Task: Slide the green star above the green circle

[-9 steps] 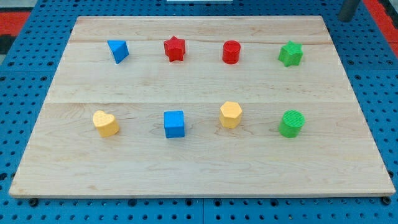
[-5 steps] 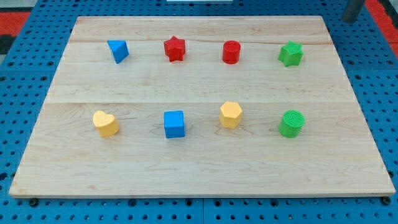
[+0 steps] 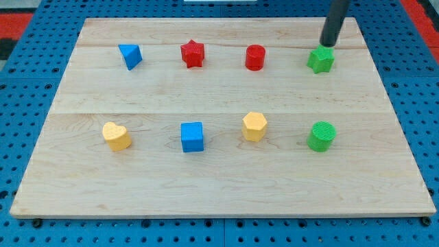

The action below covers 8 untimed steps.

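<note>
My dark rod comes down from the top right of the frame, leaning a little. My tip sits at the top edge of the green star, touching it or very nearly. The rod has nothing that grabs; it only pushes.

The green star is in the upper right of the wooden board, close to the board's right edge and not far from its top edge. The green circle is straight below it, with bare wood between them.

I count eight blocks in two rows of four. The top row has a blue triangle, a red star, a red cylinder and the green star. The bottom row has a yellow heart, a blue cube, a yellow hexagon and the green circle.
</note>
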Tool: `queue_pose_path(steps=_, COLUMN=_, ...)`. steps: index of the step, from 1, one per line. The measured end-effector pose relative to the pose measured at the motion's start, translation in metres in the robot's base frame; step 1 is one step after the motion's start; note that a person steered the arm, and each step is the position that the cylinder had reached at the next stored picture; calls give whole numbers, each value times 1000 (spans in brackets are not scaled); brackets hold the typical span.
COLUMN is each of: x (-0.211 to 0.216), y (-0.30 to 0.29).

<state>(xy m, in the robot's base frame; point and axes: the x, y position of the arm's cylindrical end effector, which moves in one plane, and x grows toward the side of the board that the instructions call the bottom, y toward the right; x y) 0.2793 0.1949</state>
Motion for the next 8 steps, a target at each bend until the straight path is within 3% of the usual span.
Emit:
queue_pose_path(steps=3, x=82, y=-6)
queue_pose_path(steps=5, x=76, y=-16)
queue_pose_path(steps=8, x=162, y=-37)
